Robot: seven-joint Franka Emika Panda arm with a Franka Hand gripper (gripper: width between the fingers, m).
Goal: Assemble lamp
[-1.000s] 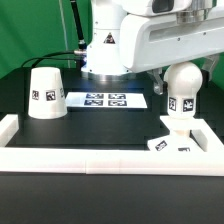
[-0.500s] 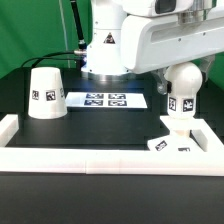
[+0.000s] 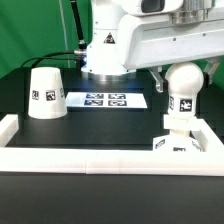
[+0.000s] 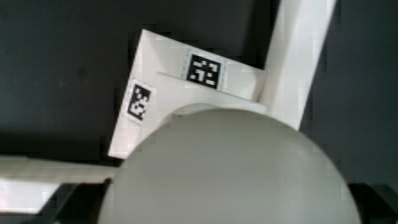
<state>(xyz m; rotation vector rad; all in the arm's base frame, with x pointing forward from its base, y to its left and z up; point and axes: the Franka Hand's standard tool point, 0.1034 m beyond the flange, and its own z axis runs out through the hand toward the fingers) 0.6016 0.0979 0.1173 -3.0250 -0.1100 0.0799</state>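
The white ball bulb (image 3: 181, 92) stands upright with its neck in the low square base block (image 3: 178, 146) at the exterior view's right, next to the border rail. My gripper (image 3: 183, 74) comes down over the bulb's top, one finger on each side, and is shut on it. In the wrist view the bulb (image 4: 222, 170) fills the space between my dark fingers (image 4: 71, 202), with the tagged base (image 4: 187, 75) beneath it. The truncated-cone shade (image 3: 44, 93) stands alone at the exterior view's left, wide end down.
The marker board (image 3: 107, 100) lies flat in the middle, in front of the robot's pedestal (image 3: 105, 55). A long white border rail (image 3: 100, 160) runs along the front and up both sides; it also shows in the wrist view (image 4: 302, 50).
The bulb and my gripper have turned a little.
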